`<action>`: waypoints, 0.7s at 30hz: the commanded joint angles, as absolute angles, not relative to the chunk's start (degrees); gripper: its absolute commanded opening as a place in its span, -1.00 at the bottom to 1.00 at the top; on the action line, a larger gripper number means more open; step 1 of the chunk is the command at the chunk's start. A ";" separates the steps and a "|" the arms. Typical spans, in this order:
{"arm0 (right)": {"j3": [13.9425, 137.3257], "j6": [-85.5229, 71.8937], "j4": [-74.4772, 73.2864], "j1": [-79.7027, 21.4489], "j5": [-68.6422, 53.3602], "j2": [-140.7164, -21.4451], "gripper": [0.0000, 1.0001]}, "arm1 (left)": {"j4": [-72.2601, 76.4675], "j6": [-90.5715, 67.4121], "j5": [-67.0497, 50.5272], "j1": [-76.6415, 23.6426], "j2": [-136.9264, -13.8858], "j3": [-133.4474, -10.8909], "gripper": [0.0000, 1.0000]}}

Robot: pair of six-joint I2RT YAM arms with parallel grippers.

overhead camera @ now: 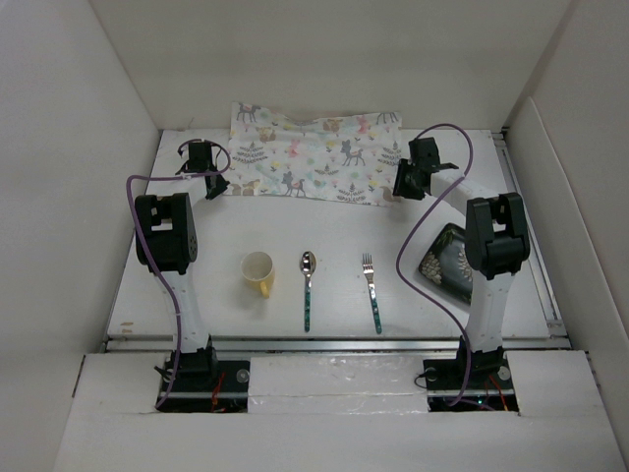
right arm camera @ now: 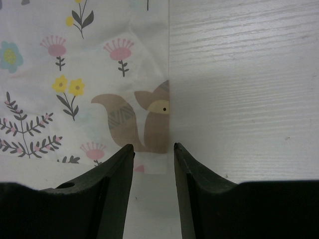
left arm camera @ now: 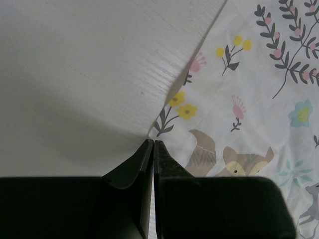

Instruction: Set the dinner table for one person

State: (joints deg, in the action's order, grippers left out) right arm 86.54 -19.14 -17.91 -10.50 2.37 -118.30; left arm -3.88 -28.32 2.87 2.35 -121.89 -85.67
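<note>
Left gripper (left arm camera: 153, 141) closed, seemingly pinching the mat (left arm camera: 249, 89) at its left edge; right gripper (right arm camera: 153, 147) half open, empty, astride the mat's right edge. Dinner table (right arm camera: 244, 74) lies beneath and beside the mat. Risk: right jaws miss the thin edge, so a one-sided pull skews the mat.

Plain white panel walls (overhead camera: 334, 49) on three sides, white ledge (overhead camera: 334, 393) in front, even light

Left pincer (left arm camera: 152, 143) pinching printed mat (left arm camera: 249, 99) edge, white dinner table (left arm camera: 75, 74)
</note>
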 commanded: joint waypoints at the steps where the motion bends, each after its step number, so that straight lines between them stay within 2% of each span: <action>1: 90.26 -16.18 -24.52 -11.07 0.45 -119.53 -0.13 | -5.19 -26.98 2.11 2.29 -121.91 -87.19 -1.00; 7: 94.65 -13.98 -30.66 -10.55 -1.84 -122.16 -0.19 | -4.92 -26.98 2.28 2.29 -121.20 -86.14 -1.00; 13: 95.01 -13.97 -31.12 -10.55 -1.85 -122.61 -0.55 | -4.31 -27.42 2.37 2.29 -119.18 -83.59 -1.00; 15: 94.66 -13.97 -30.94 -10.55 -1.85 -122.26 -0.75 | -4.13 -27.51 2.20 2.29 -118.22 -82.97 -1.00; 16: 93.88 -13.80 -30.59 -10.55 -2.37 -121.82 -0.94 | -3.87 -27.86 1.50 2.29 -117.60 -82.01 -1.00; 17: 93.87 -13.71 -30.59 -10.55 -2.37 -121.82 -1.00 | -3.87 -27.95 1.49 2.29 -117.60 -82.00 -1.00; 21: 87.03 -14.67 -24.19 -9.41 -4.30 -116.74 -1.00 | -3.52 -27.78 1.49 2.29 -115.23 -79.29 -1.00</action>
State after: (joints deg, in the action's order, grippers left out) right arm 90.48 -14.66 -27.51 -10.37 -2.04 -121.51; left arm -1.98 -27.92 1.96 2.35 -119.55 -81.71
